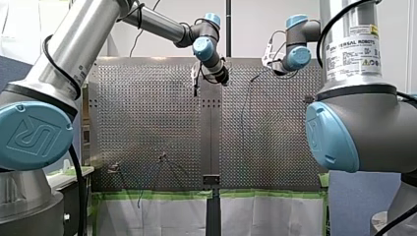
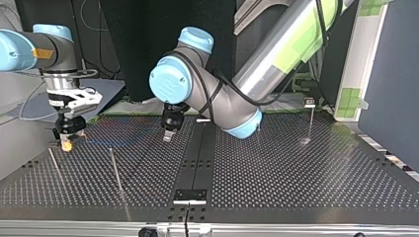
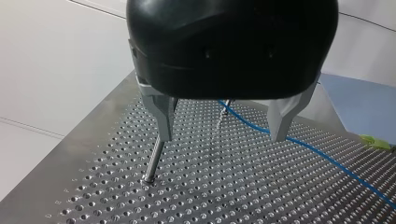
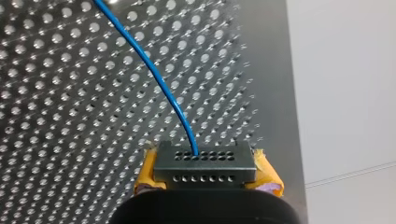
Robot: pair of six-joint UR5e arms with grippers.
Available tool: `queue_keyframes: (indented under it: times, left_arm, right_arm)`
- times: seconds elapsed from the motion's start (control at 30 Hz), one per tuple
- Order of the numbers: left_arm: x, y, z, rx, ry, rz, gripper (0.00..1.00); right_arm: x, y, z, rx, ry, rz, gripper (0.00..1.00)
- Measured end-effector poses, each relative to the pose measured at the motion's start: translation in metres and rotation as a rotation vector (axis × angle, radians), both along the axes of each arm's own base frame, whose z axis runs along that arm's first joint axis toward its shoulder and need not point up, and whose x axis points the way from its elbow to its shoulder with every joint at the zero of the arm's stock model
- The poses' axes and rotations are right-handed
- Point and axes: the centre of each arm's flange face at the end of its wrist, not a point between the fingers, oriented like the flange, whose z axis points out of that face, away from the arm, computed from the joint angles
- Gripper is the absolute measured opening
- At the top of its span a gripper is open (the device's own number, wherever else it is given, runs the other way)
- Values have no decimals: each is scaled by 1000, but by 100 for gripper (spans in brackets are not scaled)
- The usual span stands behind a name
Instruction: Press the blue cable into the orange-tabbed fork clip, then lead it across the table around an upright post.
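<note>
My right gripper (image 4: 205, 168) pinches the blue cable (image 4: 163, 84). My left gripper (image 3: 224, 122) is spread, with the upright post (image 3: 154, 161) at its seven o'clock.

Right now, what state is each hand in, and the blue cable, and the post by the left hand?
left hand: open, holding nothing, above the table.
right hand: shut on the blue cable.
blue cable: gripped at one end, the rest trailing over the table.
post: upright, just under one left finger, no cable around it.
</note>
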Motion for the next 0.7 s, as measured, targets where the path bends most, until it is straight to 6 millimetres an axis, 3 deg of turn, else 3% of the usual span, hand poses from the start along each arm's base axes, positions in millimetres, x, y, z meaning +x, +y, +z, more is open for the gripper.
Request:
queue_keyframes:
  times: [0.47, 0.7]
  left_arm:
    - [-7, -10, 0, -67, 31, -59, 100]
    - [-15, -20, 1, -124, 62, -123, 100]
  right_arm:
    - [0, 1, 37, -56, -13, 5, 0]
    - [5, 5, 41, -54, -10, 32, 0]
